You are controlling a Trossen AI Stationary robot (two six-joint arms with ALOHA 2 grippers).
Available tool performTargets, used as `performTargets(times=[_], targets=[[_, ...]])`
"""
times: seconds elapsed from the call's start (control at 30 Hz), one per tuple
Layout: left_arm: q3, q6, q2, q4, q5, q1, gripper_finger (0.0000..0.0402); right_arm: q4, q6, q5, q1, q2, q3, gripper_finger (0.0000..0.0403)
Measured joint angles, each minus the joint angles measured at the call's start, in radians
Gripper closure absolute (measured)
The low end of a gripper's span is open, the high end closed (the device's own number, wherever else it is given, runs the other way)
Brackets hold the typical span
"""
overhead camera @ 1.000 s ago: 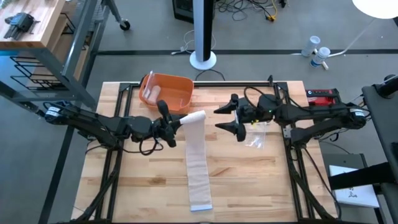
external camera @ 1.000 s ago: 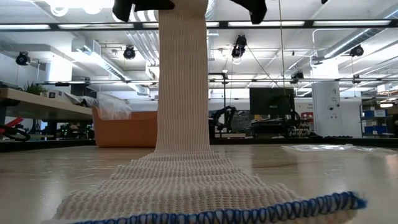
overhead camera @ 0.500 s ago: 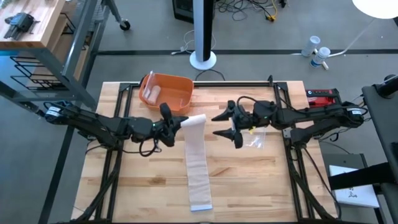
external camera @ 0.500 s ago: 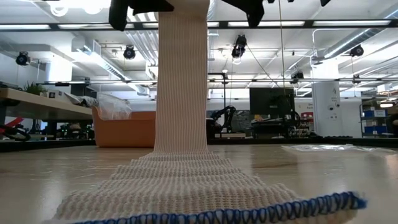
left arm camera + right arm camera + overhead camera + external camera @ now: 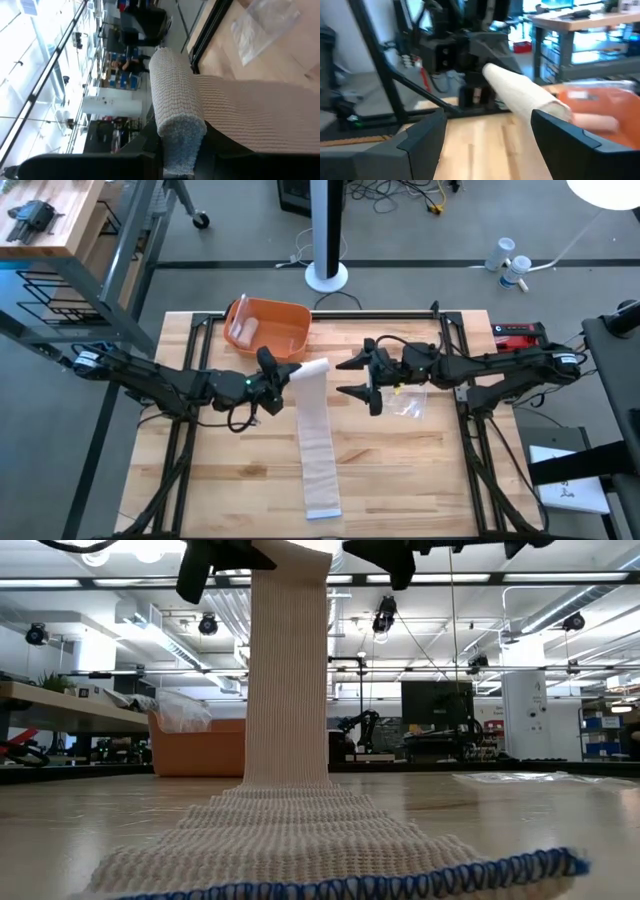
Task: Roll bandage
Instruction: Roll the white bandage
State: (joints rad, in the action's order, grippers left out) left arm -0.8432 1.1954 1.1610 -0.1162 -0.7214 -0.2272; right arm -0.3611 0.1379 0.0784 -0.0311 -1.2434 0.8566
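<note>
Left gripper (image 5: 281, 377) clamped on the rolled end of the bandage (image 5: 316, 430), raised above the counter (image 5: 420, 470); roll (image 5: 176, 112) pinched between the left fingers (image 5: 150, 145), sticking out past their tips. From the roll, a loose tail hanging down to the counter and trailing flat toward the near edge, ending in a blue-stitched hem (image 5: 400, 882). Seen at counter height, the strip (image 5: 288, 670) dropping straight from the grip to the wood, then spreading wide across it.

Right gripper (image 5: 362, 380) just beyond the free end of the roll, level with it, not touching. Right fingers (image 5: 420, 137) spread wide apart, the roll's end (image 5: 525, 97) pointing at the far one.

Orange tub (image 5: 270, 325) behind the left fingers, near the far edge of the counter, with a pale roll (image 5: 243, 328) lying inside. Clear plastic wrapper (image 5: 410, 402) on the wood just beneath and beside the right fingers. Red device (image 5: 518, 335) at the far right corner, past the right arm.

No brand, label or lettering legible on the bandage, the tub or the wrapper; markings on the red device too small to make out.
</note>
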Motion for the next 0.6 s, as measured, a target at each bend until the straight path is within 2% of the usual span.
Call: performTargets(times=[0.1,0.2,0.4,0.6], targets=[[0.000,0.003,0.000,-0.007,0.071,0.000,0.0350,-0.079,0.023,0.079,-0.021,-0.023,-0.004,0.0118],[0.002,0.021,0.004,-0.006,0.150,-0.001,0.0350,-0.091,0.036,0.097,-0.041,-0.047,-0.006,0.0116],[0.027,0.053,0.005,-0.022,0.179,0.019,0.0350,-0.119,0.029,0.108,-0.068,-0.097,-0.008,0.0118],[0.129,0.063,-0.017,-0.199,0.297,0.073,0.0350,-0.130,-0.005,0.140,-0.074,-0.089,-0.013,0.0111]])
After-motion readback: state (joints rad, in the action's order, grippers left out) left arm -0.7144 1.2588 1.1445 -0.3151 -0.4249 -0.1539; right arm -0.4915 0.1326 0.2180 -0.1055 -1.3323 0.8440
